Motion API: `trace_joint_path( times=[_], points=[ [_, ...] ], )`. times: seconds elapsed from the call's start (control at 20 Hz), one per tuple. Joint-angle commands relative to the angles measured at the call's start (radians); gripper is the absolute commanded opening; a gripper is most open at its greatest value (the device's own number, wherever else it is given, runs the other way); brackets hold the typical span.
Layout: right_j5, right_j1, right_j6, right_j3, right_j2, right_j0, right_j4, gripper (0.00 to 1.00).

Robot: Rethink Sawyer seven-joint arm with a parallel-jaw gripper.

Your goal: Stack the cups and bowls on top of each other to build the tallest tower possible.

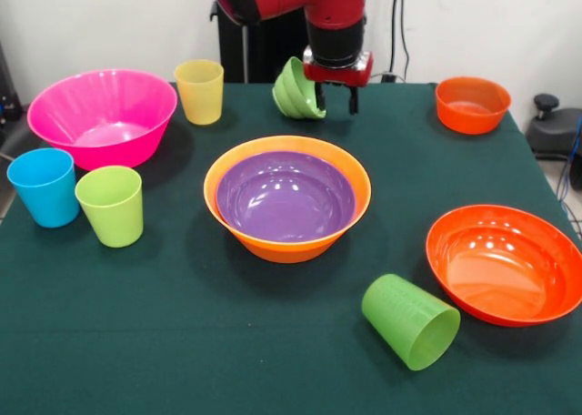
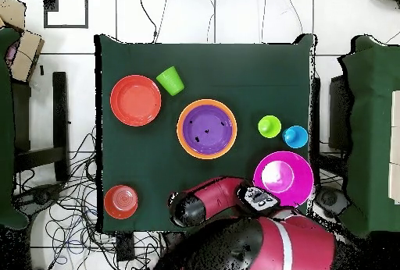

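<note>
open jaws (image 1: 335, 97) beside tilted small green bowl (image 1: 297, 91) near table's far edge.

Front view sits across the table (image 1: 182, 360), low and close, facing the robot, whose arm (image 1: 291, 1) drops in from the top edge. Overhead view hangs high, looking straight down, taking in the whole table (image 2: 234, 72) and surrounding floor, robot's base at the bottom. Both share the green tabletop, turned half round between them.
</note>
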Motion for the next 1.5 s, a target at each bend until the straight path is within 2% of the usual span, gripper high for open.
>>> trace_joint_path(
  times=[0.05, 0.5, 0.75, 1.0, 1.25, 1.5],
  points=[
    [0.115, -0.003, -0.153, -0.123, 0.125, -0.028, 0.028, 1.0],
    [0.069, 0.034, -0.136, -0.118, 0.129, -0.046, -0.024, 1.0],
    [0.08, -0.006, -0.138, -0.081, 0.133, -0.052, -0.021, 1.0],
    [0.115, -0.026, -0.195, -0.04, 0.163, -0.112, -0.022, 1.0],
    [0.068, 0.035, -0.221, -0.053, 0.146, -0.151, -0.106, 1.0],
    [0.057, 0.079, -0.266, -0.051, 0.142, -0.22, -0.194, 1.0]
  ],
)
